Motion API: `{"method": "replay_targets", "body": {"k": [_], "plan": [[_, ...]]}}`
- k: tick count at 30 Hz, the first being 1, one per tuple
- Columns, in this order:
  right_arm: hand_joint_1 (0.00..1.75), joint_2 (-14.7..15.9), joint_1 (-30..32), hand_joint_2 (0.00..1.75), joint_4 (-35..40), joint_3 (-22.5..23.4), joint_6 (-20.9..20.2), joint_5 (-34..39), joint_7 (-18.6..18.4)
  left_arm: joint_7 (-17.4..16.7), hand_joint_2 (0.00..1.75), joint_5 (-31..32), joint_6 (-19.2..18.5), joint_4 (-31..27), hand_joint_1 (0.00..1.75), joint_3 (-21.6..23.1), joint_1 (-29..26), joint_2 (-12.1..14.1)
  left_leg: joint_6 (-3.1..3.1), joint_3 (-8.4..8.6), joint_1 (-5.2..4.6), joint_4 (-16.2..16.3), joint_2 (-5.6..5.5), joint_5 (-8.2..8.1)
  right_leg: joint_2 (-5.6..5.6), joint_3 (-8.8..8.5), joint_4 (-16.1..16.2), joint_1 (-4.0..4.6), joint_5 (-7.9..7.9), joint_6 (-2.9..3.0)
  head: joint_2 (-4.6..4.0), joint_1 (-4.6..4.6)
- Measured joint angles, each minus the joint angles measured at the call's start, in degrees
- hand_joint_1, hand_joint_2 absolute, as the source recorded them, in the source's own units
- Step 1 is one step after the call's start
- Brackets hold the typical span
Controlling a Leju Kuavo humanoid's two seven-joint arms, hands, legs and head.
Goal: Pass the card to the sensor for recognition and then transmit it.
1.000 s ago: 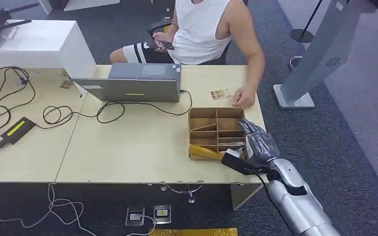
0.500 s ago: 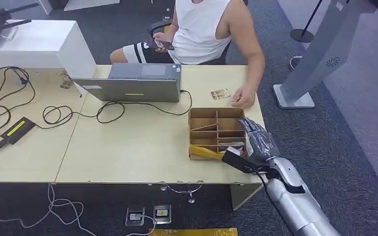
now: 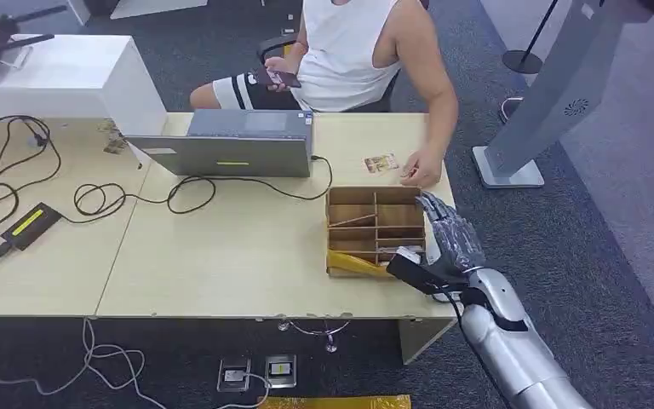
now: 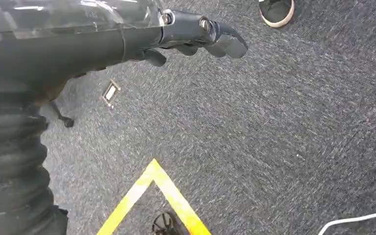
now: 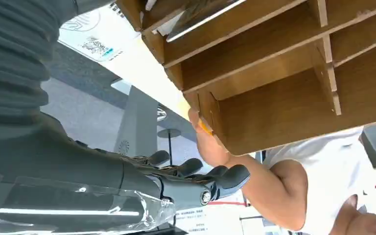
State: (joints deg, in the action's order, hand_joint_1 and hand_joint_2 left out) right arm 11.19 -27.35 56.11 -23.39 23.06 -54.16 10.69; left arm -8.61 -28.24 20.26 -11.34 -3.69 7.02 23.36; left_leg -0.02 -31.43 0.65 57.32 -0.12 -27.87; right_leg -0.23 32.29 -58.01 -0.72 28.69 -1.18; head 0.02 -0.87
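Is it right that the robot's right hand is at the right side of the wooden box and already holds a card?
Not quite. The right hand is at the right side of the wooden box, but it holds no card. The right wrist view shows its fingers apart with nothing between them. Cards lie in the box's compartments, and another card lies on the table near the person's hand.

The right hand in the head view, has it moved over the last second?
Yes. The right hand has risen a little at the right side of the brown wooden divided box.
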Motion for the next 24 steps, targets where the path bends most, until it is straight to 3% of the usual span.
{"method": "replay_targets", "body": {"k": [18, 19, 24], "plan": [[0.03, -0.87, 0.06, 1.75, 0.02, -0.9, -5.14, 0.48, 0.29, 0.0, 1.75, 1.07, -0.09, 0.0, 0.0, -0.04, 0.0, -0.28, 0.0, 0.0, 0.0, 0.0, 0.0, 0.0, 0.01, 0.0, 0.0, 0.0, 0.0, 0.0, 0.0, 0.02], [1.75, -0.9, 0.07, 1.75, 0.02, -0.92, -5.38, 0.63, 0.31, 0.0, 1.75, 1.05, -0.07, 0.0, 0.0, -0.04, 0.0, -0.28, 0.0, 0.0, 0.0, 0.0, 0.0, 0.0, 0.0, 0.0, 0.0, 0.0, 0.0, 0.0, 0.0, 0.0], [1.75, -0.9, 0.05, 1.75, 0.02, -1.18, -6.86, 1.55, -0.08, 0.0, 1.75, 1.03, -0.04, 0.0, 0.0, -0.04, 0.0, -0.28, 0.0, 0.0, 0.0, 0.0, 0.0, 0.0, 0.0, -0.01, 0.0, 0.0, 0.0, 0.0, 0.0, 0.0]]}}
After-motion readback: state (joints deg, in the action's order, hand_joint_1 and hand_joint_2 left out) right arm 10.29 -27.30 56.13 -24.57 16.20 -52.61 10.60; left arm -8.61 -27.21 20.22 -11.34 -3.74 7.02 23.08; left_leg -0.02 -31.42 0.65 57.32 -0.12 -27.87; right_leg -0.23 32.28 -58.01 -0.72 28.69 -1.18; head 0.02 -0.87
